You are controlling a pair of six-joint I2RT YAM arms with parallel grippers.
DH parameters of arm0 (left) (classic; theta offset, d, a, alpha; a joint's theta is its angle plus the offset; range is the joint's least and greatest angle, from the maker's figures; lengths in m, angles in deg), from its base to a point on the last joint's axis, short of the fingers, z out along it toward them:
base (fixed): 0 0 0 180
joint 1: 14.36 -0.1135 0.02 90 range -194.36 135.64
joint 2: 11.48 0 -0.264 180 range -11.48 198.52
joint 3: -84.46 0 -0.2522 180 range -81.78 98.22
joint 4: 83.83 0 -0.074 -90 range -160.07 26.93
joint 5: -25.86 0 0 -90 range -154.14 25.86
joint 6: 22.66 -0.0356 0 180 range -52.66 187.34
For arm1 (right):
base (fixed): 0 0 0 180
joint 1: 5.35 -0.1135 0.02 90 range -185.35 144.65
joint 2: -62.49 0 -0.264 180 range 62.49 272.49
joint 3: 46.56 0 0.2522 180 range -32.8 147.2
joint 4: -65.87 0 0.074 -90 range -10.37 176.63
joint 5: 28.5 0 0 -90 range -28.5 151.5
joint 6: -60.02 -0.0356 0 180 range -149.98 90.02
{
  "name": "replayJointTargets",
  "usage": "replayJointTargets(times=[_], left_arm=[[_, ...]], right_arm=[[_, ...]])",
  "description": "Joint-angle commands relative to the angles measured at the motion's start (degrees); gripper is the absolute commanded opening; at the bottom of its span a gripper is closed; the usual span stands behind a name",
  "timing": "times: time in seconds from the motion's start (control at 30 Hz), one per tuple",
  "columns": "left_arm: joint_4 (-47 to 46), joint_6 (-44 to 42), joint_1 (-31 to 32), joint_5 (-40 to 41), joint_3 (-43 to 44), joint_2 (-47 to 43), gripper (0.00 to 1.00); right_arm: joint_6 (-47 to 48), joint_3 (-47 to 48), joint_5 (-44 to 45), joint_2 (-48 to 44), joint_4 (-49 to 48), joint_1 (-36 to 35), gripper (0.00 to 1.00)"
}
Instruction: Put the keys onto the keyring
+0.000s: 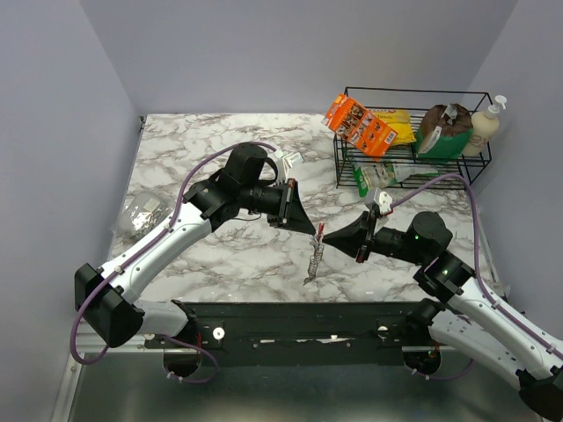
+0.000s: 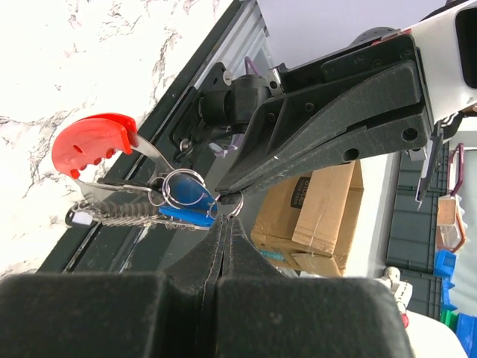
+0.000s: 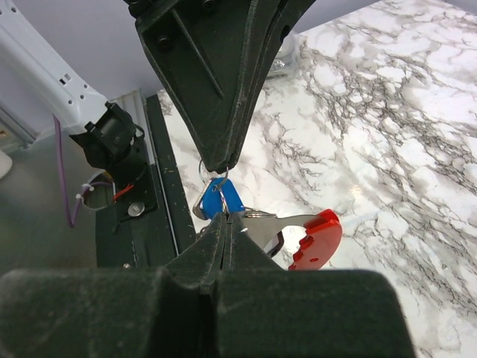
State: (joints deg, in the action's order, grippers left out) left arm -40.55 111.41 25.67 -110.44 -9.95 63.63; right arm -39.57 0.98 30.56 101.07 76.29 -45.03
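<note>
The left end effector (image 1: 312, 230) and right end effector (image 1: 334, 239), tip to tip well above the middle of the marble tabletop, both pinch the red-tipped grey-silver chain keyring (image 1: 314, 260); the blue-headed metal key (image 3: 220, 200) touches it.

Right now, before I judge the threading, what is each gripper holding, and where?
Both the left gripper and right gripper are shut on the keyring, pinching it at the wire rings beside the blue key; the chain hangs below.

Left claw (image 1: 308, 227) and right claw (image 1: 339, 239) nearly tip to tip over the marble table (image 1: 220, 141), keyring (image 1: 315, 259) between them.
</note>
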Motion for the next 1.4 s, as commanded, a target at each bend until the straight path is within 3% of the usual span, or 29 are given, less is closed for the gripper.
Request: replayJointTargets(times=[0.0,0.67,0.93,1.17,1.37], left_arm=[[-1.3,0.8,0.1,-3.4,-0.6,-1.4,0.0],[-3.0,1.4,1.0,-4.8,0.2,-1.0,0.0],[1.0,-1.7,1.2,-3.3,1.1,0.0,0.0],[2.1,-1.4,1.2,-2.0,-3.0,-1.5,0.0],[-4.9,3.9,1.1,-0.3,-7.1,-3.7,0.0]], right_arm=[[-0.7,0.2,1.8,-0.3,-1.6,0.0,0.0],[0.9,1.6,2.1,1.8,1.6,0.0,0.0],[1.4,2.0,2.9,1.2,2.9,0.0,0.0],[1.4,1.7,2.5,-1.2,2.3,0.0,0.0],[1.1,1.3,1.9,-2.2,1.4,0.0,0.0]])
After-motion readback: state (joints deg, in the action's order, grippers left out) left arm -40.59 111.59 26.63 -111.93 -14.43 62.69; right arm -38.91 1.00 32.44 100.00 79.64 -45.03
